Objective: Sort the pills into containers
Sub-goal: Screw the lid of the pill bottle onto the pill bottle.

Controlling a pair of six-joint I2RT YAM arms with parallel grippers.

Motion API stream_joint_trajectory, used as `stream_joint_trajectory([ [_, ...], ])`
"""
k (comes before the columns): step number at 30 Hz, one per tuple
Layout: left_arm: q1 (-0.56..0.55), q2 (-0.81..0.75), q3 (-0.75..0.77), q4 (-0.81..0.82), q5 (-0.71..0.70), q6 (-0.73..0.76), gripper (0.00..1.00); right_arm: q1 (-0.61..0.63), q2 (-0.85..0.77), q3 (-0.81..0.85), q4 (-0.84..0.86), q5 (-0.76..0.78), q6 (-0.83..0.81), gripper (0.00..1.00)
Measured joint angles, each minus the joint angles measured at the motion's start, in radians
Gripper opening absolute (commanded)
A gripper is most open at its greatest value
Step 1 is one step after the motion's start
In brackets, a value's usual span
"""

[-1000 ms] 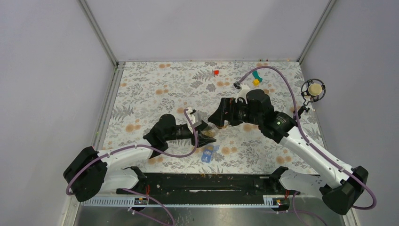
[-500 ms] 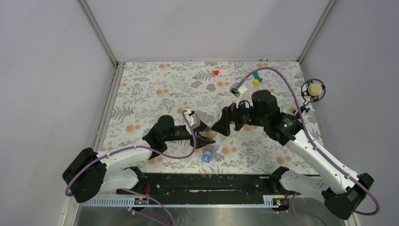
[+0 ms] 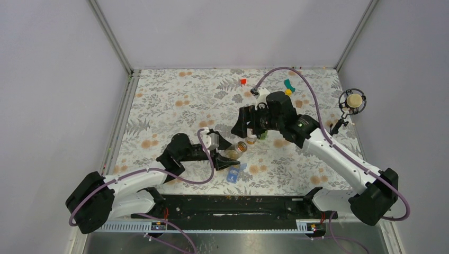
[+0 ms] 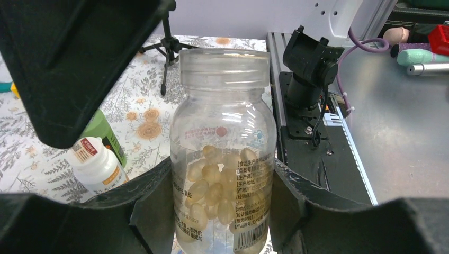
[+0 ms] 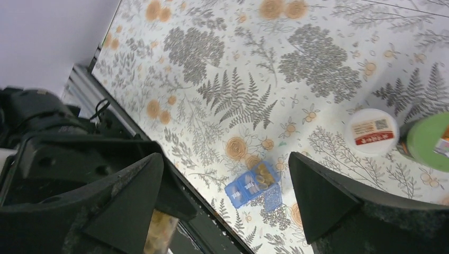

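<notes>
The left gripper (image 4: 222, 211) grips the capped pill bottle (image 4: 222, 132) at mid-width, tilted near the blue pill box (image 5: 253, 182) on the desk (image 3: 159, 106), while the right gripper (image 5: 222, 159) hangs wide open, empty

Reads as a robotics lab test cell rather than a home. Boxed in on three sides by plain pale wall panels (image 3: 227, 32) set in aluminium corner posts (image 3: 110, 36). Holds a table dressed in a floral cloth (image 3: 169, 106), with a left arm (image 3: 137, 177) and a right arm (image 3: 339, 156), both white and black, bolted to a black rail (image 3: 233, 203) at the near edge and trailing purple cables (image 3: 286, 67). Includes a small microphone on a tripod (image 3: 353, 100) at the right rim, plus a bare metal benchtop (image 4: 402, 132) next to the rail
</notes>
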Motion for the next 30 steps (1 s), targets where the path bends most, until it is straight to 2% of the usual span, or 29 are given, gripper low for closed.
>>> stream_joint_trajectory([
  [6, 0.008, -0.004, 0.0, 0.022, 0.0, 0.0, 0.0, -0.059, -0.025, 0.0, 0.009, 0.027, 0.066, 0.99],
  [11, 0.021, -0.002, 0.0, 0.03, -0.001, -0.015, 0.0, -0.093, -0.151, -0.005, 0.024, -0.017, 0.053, 1.0],
  [16, 0.036, 0.0, 0.0, 0.052, 0.003, -0.042, 0.0, -0.102, -0.252, -0.026, 0.045, -0.253, -0.084, 1.0],
  [21, 0.051, 0.013, 0.014, 0.024, 0.029, -0.047, 0.0, -0.102, -0.228, -0.043, 0.024, -0.479, -0.271, 1.0],
  [23, 0.057, 0.021, 0.032, -0.001, 0.039, -0.048, 0.0, -0.102, -0.21, -0.043, 0.003, -0.531, -0.343, 0.99],
  [25, 0.062, 0.033, 0.052, -0.013, 0.055, -0.049, 0.0, -0.102, -0.199, -0.042, -0.021, -0.558, -0.404, 0.94],
  [30, 0.066, 0.064, 0.09, -0.018, 0.093, -0.052, 0.0, -0.102, -0.169, -0.016, -0.09, -0.569, -0.519, 0.89],
])
